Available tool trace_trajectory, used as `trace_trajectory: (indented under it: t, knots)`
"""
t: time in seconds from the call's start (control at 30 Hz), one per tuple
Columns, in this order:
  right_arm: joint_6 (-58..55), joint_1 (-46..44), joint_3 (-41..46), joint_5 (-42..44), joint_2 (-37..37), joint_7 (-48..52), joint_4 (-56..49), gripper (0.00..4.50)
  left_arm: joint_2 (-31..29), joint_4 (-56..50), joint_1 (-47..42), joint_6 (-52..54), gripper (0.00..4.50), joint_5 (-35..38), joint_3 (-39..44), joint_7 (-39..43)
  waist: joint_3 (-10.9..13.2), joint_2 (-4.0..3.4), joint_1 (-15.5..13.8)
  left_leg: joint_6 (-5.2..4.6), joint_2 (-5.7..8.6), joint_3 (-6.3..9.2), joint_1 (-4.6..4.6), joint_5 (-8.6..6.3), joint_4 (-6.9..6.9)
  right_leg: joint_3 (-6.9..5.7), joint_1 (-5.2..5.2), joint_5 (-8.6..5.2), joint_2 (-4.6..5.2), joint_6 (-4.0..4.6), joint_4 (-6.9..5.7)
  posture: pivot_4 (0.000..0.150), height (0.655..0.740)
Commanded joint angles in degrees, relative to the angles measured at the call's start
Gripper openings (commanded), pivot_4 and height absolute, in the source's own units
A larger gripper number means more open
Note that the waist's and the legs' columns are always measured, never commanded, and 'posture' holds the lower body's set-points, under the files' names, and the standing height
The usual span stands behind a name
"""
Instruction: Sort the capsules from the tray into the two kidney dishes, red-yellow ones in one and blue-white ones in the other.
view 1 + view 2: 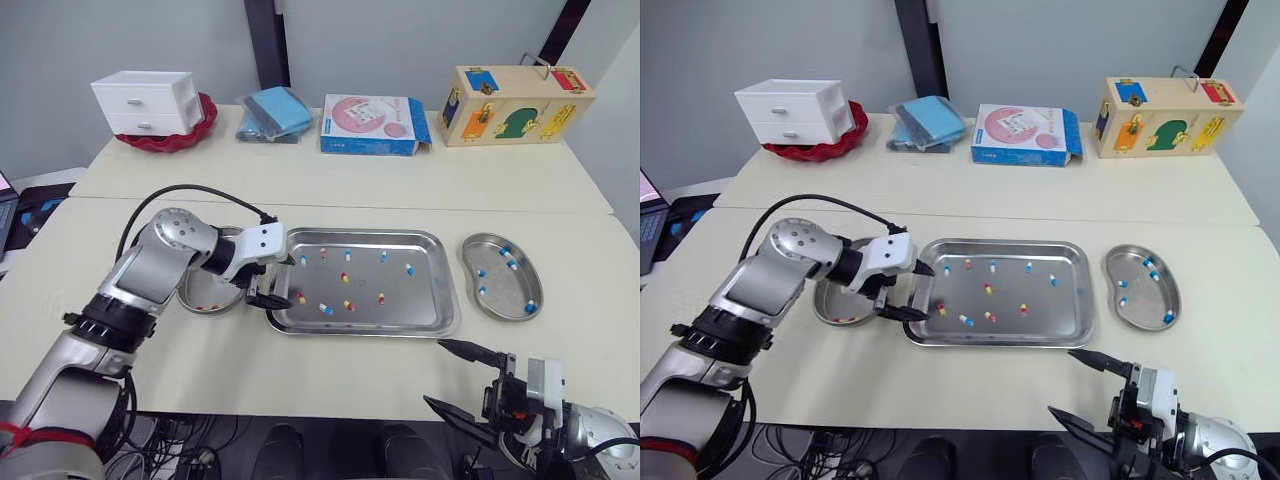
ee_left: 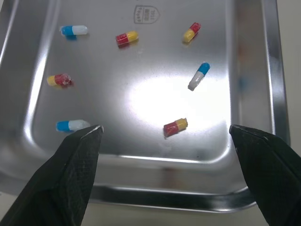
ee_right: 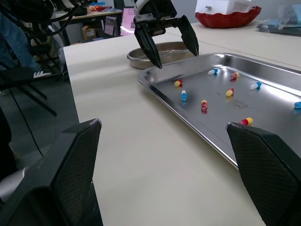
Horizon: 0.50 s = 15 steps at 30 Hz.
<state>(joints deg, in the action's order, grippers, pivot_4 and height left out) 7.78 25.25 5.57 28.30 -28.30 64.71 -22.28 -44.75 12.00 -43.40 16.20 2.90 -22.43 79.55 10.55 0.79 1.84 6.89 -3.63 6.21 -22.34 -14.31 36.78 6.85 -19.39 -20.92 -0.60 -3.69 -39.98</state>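
Just short of the tray's [image 1: 425,305] near right corner: right gripper [image 1: 433,371], fingers spread wide, holding nothing. Over the tray's left end: left gripper [image 1: 276,283], likewise wide apart and empty. Inside the tray: mixed capsules [image 1: 346,277], scattered. Beside the tray's left end: left kidney dish [image 1: 192,292] with red-yellow ones. Beside its right end: right kidney dish [image 1: 500,287] with blue-white ones.

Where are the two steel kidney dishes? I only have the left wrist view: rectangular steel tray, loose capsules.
Observer: One steel kidney dish sits just off the left end of the rectangular steel tray, by the left gripper; the other dish lies off its right end.
Operator: Which takes red-yellow?
Observer: The left dish holds red-yellow capsules; the right holds blue-white capsules.
Operator: Right gripper?
Observer: The right gripper hangs open at the front edge of the beige table, short of the tray.
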Motion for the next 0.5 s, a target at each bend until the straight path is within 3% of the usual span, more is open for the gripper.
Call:
trace_trajectory:
  t: [0.03,0.13,0.5]
  knots:
    - [1.86,0.57,-0.23,0.28,0.37,-1.10,-2.14,4.50,1.46,3.82,-2.54,-4.84,4.11,-2.41,-1.22,1.44,0.01,-0.01,0.00,0.00,0.00,0.00,-0.01,0.00,0.00,0.00,0.00,0.00,0.00,0.00,0.00,0.150,0.7400]
    - [2.49,1.29,-0.63,0.09,0.38,-1.75,-2.42,4.50,2.75,6.04,-3.66,-7.47,3.34,-3.49,-1.90,2.94,0.01,0.00,0.01,0.00,0.00,0.02,-0.01,0.00,0.00,-0.02,0.00,0.00,0.00,0.00,0.00,0.150,0.7400]
    - [3.92,2.04,-1.54,-0.25,0.07,-3.94,-2.61,4.50,4.66,10.29,-5.38,-12.55,3.34,-7.97,-3.10,5.69,0.01,0.00,0.02,-0.01,0.01,0.03,-0.01,0.00,0.02,-0.02,0.01,0.00,0.00,0.00,0.00,0.150,0.7400]
